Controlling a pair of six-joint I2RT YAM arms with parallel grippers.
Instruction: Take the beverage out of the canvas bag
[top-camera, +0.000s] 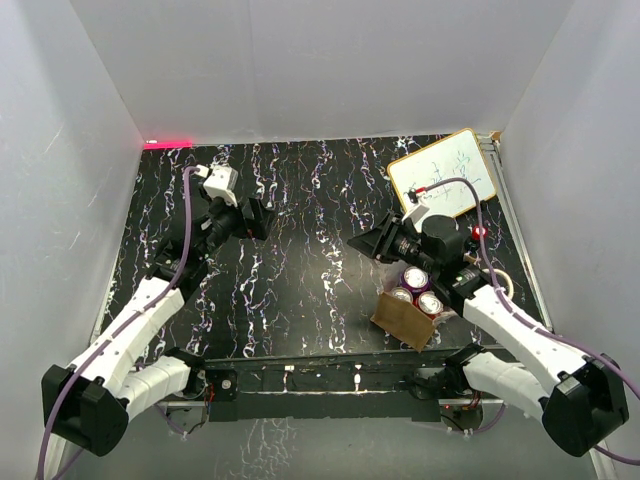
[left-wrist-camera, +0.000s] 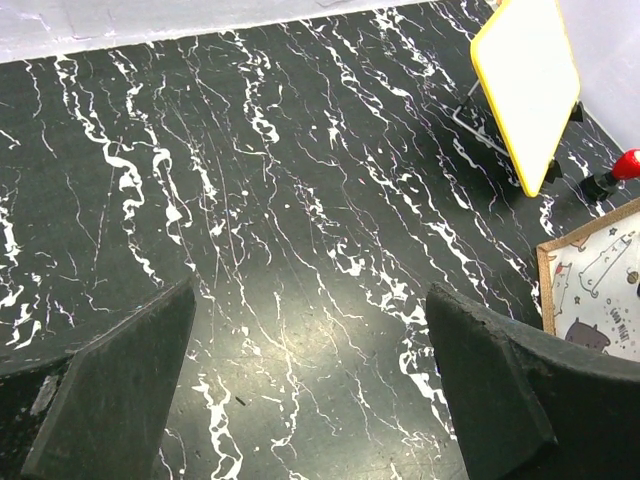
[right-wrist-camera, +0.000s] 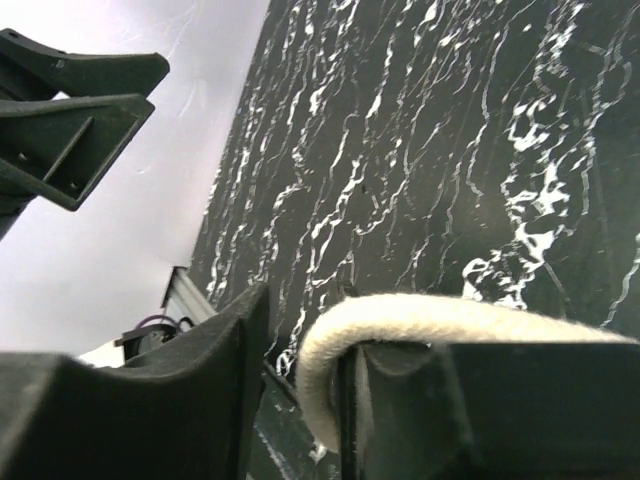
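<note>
The tan canvas bag (top-camera: 404, 320) stands at the near right, tilted, with three beverage cans (top-camera: 416, 278) upright inside it. My right gripper (top-camera: 363, 243) hangs left of and above the bag. In the right wrist view its jaws stand a narrow gap apart (right-wrist-camera: 300, 335). The bag's cream handle (right-wrist-camera: 440, 315) is draped over one finger and hangs down into the gap, clear of the other finger. My left gripper (top-camera: 262, 218) is wide open and empty over the bare table at the left (left-wrist-camera: 312, 290).
A white board with a yellow frame (top-camera: 443, 172) stands at the back right and shows in the left wrist view (left-wrist-camera: 525, 90). A small red-tipped object (left-wrist-camera: 625, 165) sits beside it. A tan-edged pale panel with cartoon print (left-wrist-camera: 600, 290), perhaps the bag's side, is at the right edge.
</note>
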